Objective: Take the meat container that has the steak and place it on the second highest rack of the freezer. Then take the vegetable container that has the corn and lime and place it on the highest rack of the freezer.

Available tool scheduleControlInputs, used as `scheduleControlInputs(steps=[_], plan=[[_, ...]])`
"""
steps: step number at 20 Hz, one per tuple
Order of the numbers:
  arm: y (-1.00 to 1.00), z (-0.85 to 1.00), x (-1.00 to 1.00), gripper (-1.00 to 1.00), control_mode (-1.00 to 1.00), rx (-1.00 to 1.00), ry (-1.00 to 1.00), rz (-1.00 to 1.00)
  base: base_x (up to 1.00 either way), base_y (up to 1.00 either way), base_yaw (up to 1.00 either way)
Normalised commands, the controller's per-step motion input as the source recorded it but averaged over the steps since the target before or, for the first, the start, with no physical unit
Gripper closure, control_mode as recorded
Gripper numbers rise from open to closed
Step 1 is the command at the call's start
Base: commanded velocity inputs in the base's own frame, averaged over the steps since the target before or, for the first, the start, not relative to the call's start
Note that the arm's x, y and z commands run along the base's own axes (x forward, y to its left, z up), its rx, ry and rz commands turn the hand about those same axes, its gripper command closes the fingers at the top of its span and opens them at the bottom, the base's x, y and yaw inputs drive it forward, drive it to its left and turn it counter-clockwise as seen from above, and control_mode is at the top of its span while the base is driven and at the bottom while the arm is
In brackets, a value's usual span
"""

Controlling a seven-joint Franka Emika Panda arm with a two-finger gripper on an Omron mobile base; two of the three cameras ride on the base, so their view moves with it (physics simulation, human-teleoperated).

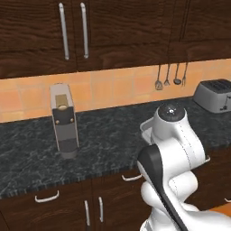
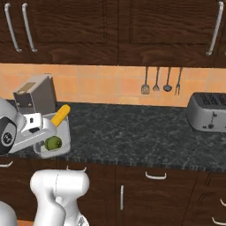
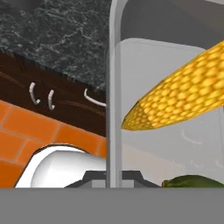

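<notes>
Corn (image 2: 60, 115) and lime (image 2: 54, 142) ride in the container (image 2: 63, 145), lower left of the right base frame, its rim pinched by the narrow-closed hand (image 2: 39, 126) over the desk (image 2: 145, 132) edge. Tilting could spill the overhanging cob.

Dark speckled counter (image 2: 145, 132); toaster (image 2: 206, 111) and coffee machine (image 1: 63, 119) stand on it, well apart.

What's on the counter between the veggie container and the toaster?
Nothing: in the right base view, bare dark counter runs from the container holding the corn and lime to the toaster.
</notes>
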Motion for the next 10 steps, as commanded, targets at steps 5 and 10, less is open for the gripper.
scheduleControlInputs(steps=[5,10], plan=[[0.00,0.00,0.00,1.00,1.00,0.00,0.00,0.00,-0.46,0.00,-0.61],[0.00,0.00,0.00,1.00,1.00,0.00,0.00,0.00,-0.30,-0.01,-0.69]])
